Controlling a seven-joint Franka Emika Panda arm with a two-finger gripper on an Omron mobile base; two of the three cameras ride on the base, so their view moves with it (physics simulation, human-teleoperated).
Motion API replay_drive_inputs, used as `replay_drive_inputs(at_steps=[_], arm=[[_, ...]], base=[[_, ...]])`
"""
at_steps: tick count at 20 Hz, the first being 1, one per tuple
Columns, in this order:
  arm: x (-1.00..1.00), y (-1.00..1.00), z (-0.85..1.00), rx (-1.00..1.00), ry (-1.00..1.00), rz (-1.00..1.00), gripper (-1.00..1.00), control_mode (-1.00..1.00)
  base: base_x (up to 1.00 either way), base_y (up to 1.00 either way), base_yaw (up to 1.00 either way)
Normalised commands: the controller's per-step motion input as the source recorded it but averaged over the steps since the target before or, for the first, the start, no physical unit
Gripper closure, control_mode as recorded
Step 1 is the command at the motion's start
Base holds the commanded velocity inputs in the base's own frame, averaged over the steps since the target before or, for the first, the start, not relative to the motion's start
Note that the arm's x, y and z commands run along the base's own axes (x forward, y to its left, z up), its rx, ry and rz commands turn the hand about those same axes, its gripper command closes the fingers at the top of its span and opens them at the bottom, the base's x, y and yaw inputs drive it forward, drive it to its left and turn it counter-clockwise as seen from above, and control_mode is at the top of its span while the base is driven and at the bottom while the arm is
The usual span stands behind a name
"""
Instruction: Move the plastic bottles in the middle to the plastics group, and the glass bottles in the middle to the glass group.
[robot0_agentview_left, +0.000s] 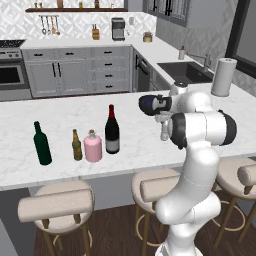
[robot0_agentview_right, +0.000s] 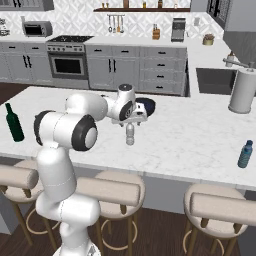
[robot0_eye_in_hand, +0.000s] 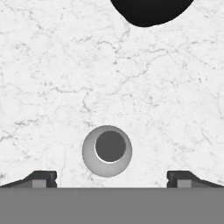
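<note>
The small clear bottle (robot0_agentview_right: 130, 135) stands upright in the middle of the marble counter (robot0_agentview_right: 190, 135). My gripper (robot0_agentview_right: 131, 119) hangs just above its cap, pointing down. Seen from the hand, the bottle's round top (robot0_eye_in_hand: 107, 151) sits between and a little beyond the two fingertips (robot0_eye_in_hand: 40, 178), which are spread wide: the gripper is open and holds nothing. To the left stand the dark wine bottle with the red cap (robot0_agentview_left: 112, 131) and the squat pink bottle (robot0_agentview_left: 93, 146). Further left are the small amber bottle (robot0_agentview_left: 76, 145) and the tall green bottle (robot0_agentview_left: 42, 144).
A blue bottle (robot0_agentview_right: 245, 154) stands alone near the counter's right front edge. A paper towel roll (robot0_agentview_right: 242, 91) and the sink (robot0_agentview_right: 215, 80) lie at the far right. Stools (robot0_agentview_left: 56, 202) line the counter's front. A dark round shape (robot0_eye_in_hand: 148, 11) shows beyond the bottle.
</note>
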Motion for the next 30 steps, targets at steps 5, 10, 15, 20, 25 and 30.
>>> replay_drive_inputs(at_steps=[5, 10, 15, 20, 25, 30], arm=[[0.0, 0.08, -0.1, 0.0, 0.0, 0.0, -1.0, -1.0], [0.0, 0.3, -0.15, 0.0, 0.0, 0.0, -1.0, -1.0], [0.04, -0.18, -0.06, 0.0, 0.0, -0.01, -1.0, -1.0], [0.0, -0.19, -0.01, 0.0, 0.0, -0.02, -1.0, -1.0], [0.0, 0.07, -0.11, 0.0, 0.0, 0.0, -1.0, -1.0], [0.11, 0.09, -0.12, 0.0, 0.0, 0.0, -1.0, -1.0]], base=[[0.0, 0.0, 0.0], [0.0, 0.0, 0.0], [0.0, 0.0, 0.0], [0.0, 0.0, 0.0], [0.0, 0.0, 0.0], [0.0, 0.0, 0.0]])
